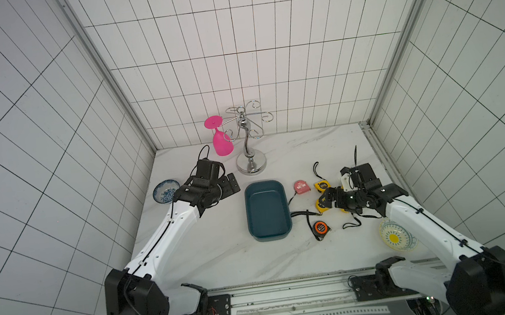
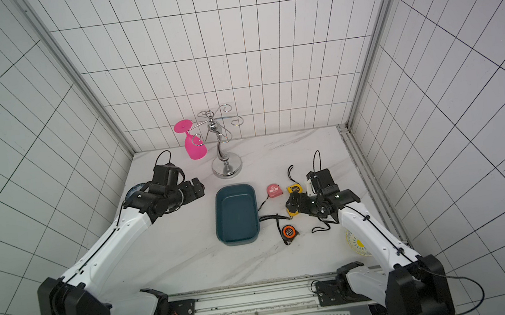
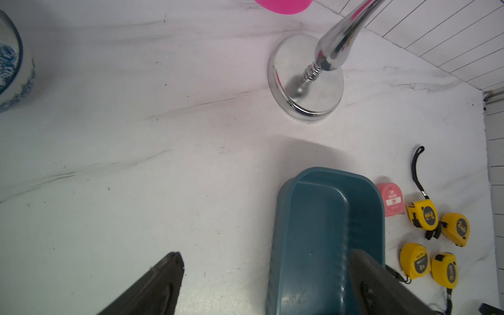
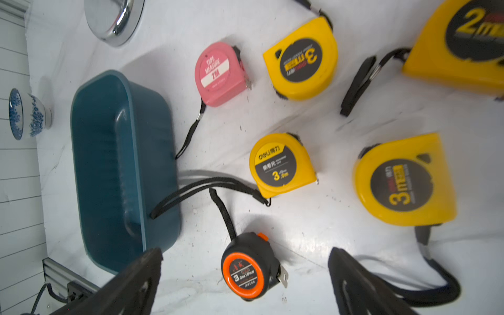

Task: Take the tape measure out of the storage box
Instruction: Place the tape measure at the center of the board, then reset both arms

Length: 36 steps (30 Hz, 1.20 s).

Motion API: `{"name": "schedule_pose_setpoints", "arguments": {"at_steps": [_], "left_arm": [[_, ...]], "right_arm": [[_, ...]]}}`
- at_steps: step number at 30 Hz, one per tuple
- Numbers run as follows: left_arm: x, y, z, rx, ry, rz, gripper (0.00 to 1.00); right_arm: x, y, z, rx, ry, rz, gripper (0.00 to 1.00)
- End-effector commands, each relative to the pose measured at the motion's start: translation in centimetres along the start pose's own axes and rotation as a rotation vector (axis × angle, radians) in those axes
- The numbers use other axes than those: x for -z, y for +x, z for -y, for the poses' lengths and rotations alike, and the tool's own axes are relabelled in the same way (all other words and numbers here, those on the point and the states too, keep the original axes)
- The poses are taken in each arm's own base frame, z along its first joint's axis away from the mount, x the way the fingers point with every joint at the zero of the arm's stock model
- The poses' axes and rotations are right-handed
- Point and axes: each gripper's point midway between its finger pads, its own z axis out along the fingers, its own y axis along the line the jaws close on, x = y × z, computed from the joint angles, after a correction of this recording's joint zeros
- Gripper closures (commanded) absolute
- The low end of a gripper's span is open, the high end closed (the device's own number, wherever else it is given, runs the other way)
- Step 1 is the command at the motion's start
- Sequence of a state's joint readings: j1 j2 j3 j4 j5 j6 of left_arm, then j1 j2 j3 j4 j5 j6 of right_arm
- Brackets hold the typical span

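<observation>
1. A round blue-and-white china bowl (image 1: 166,191) sits far left on the white marble table (image 1: 211,256).
2. The left arm stretches forward from its base, with its wrist bent toward the middle. The left gripper (image 1: 231,186) hangs over the table near the box's far left corner. Its jaws are spread wide, with nothing in them.
3. Behind it, a pink plastic wine glass (image 1: 222,142) hangs upside down on a shiny metal rack (image 1: 251,161).
4. The dark teal plastic storage box (image 1: 267,209) rests in the middle.
5. Right of the box, out on the table, lie a pink tape measure (image 1: 301,186), four yellow tape measures (image 4: 281,163) and a black-and-orange tape measure (image 1: 320,227).
6. The right arm reaches forward, with its wrist turned toward the box. The right gripper (image 1: 326,200) hangs low over the yellow ones, jaws wide apart, gripping nothing.
7. A round yellow patterned bowl (image 1: 397,238) peeks out beside that arm.
</observation>
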<state>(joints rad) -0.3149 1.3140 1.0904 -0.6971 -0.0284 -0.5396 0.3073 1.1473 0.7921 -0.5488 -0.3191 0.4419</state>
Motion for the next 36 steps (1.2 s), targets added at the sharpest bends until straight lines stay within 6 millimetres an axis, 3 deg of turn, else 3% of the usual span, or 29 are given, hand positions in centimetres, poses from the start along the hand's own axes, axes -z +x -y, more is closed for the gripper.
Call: {"name": "schedule_pose_setpoints", "arguments": {"at_steps": [1, 6, 10, 13, 18, 25, 36], "left_arm": [[-0.5, -2.9, -1.2, -0.064, 0.011, 0.113, 0.02], [-2.1, -4.1, -4.3, -0.100, -0.078, 0.139, 0.02], [-3.4, -5.5, -6.2, -0.096, -0.123, 0.178, 0.02], [-3.7, -6.8, -7.0, -0.137, -0.157, 0.266, 0.02], [-4.3, -8.3, -8.7, -0.183, -0.186, 0.378, 0.02], [-4.6, -9.0, -9.3, -0.335, -0.185, 0.518, 0.02], [-7.5, -6.1, -11.6, -0.277, -0.078, 0.554, 0.05]], "right_arm": [[0.8, -4.2, 0.9, 0.061, 0.055, 0.102, 0.01], [1.2, -9.2, 4.1, 0.086, 0.189, 0.237, 0.01], [1.7, -12.6, 8.6, 0.029, 0.312, 0.353, 0.01], [1.7, -14.1, 12.1, -0.027, 0.377, 0.440, 0.01], [0.9, -14.7, 15.1, 0.073, 0.464, 0.569, 0.01], [0.0, -15.3, 16.5, 0.151, 0.510, 0.669, 0.01], [-0.1, -12.9, 17.6, 0.151, 0.519, 0.823, 0.01]]}}
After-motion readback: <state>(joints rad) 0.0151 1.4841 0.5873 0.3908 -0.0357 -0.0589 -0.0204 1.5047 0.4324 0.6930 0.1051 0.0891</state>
